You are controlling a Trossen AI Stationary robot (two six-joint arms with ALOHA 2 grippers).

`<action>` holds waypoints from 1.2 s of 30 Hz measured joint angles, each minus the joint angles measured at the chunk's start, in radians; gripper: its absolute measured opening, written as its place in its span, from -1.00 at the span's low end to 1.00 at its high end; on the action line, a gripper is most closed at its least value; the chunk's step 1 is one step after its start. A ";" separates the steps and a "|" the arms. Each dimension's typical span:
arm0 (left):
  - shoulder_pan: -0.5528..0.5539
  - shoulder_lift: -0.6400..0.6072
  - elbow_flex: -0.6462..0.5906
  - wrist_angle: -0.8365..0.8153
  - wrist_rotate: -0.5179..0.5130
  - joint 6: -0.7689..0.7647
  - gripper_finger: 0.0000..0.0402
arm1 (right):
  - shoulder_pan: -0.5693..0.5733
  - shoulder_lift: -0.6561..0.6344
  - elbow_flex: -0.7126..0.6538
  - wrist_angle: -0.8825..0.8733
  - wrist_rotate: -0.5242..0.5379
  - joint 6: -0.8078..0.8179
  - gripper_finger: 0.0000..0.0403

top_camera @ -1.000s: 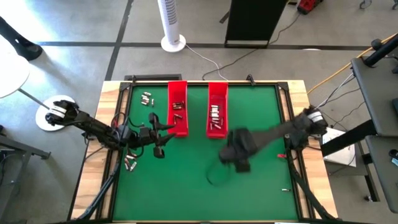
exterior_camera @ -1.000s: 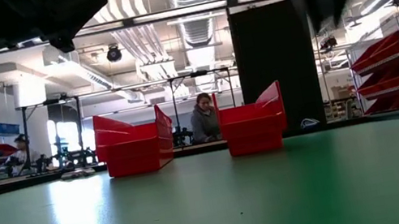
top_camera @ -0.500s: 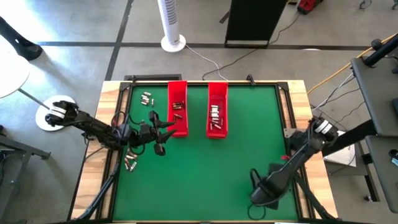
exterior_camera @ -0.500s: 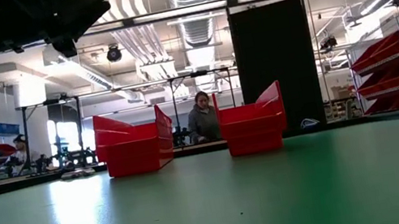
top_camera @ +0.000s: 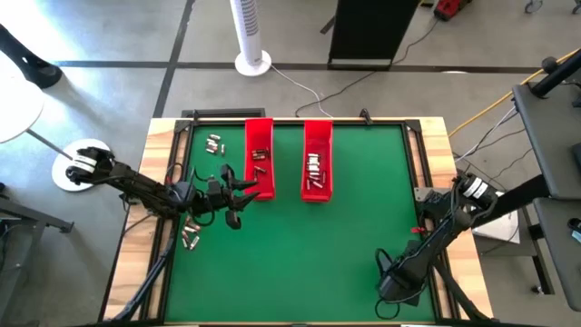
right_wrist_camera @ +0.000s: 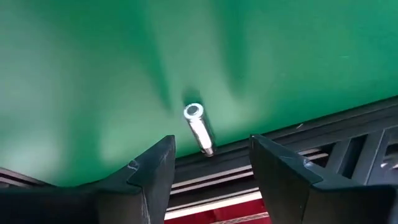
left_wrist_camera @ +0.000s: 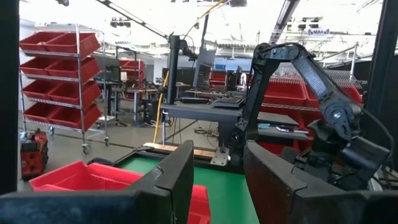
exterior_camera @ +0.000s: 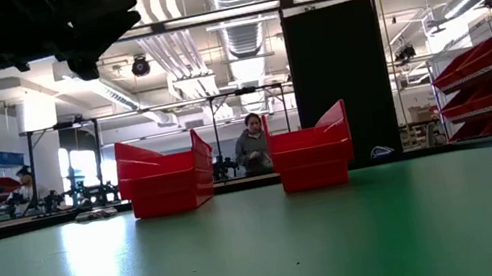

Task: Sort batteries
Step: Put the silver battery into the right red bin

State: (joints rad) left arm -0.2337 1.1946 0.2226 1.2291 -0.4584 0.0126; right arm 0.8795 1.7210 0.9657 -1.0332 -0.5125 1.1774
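One battery [right_wrist_camera: 199, 127], a small silvery cylinder, lies on the green mat [top_camera: 300, 254] beside the dark frame at the table's near right corner. My right gripper [right_wrist_camera: 212, 149] [top_camera: 390, 283] hangs over it, pointing down. It is open, with one finger on each side of the battery's end, touching nothing. My left gripper [left_wrist_camera: 217, 155] [top_camera: 243, 184] hovers open and empty at the near end of the left red tray [top_camera: 259, 156]. More batteries lie loose at the far left [top_camera: 214, 143] and at the left edge [top_camera: 191, 236]. Others lie in both trays [top_camera: 315, 165].
The two red trays [exterior_camera: 164, 178] [exterior_camera: 314, 151] stand side by side at the far middle of the mat. A dark raised frame [right_wrist_camera: 311, 143] borders the table. Beyond the table stand shelves with red bins, and a person [exterior_camera: 250, 147] sits there.
My right gripper has swung from the middle of the table, near the right tray, toward the near right corner. It has sunk, tipped downward and left the low view. It now hangs over the lone battery. My left gripper has stayed by the left tray.
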 joint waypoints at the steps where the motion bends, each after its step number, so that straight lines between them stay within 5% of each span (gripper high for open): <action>1: -0.001 0.000 0.000 0.000 0.000 -0.004 -0.40 | 0.000 0.000 -0.010 0.007 -0.005 -0.008 -0.03; 9: -0.001 0.000 0.000 -0.028 0.000 -0.026 -0.40 | -0.001 -0.002 -0.085 0.115 -0.050 -0.026 -0.20; 20: -0.001 0.000 0.000 -0.029 0.000 -0.026 -0.40 | -0.001 -0.002 -0.062 0.144 0.023 -0.050 -0.80; 26: 0.000 0.000 0.000 -0.029 0.000 -0.026 -0.40 | -0.002 -0.002 -0.020 0.141 0.126 -0.047 -0.89; 36: 0.000 0.000 0.000 -0.030 -0.001 -0.026 -0.40 | -0.029 -0.003 0.041 0.221 0.439 -0.049 -0.88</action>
State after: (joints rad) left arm -0.2337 1.1946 0.2226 1.1995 -0.4595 -0.0135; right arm 0.8505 1.7184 1.0069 -0.8126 -0.0732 1.1286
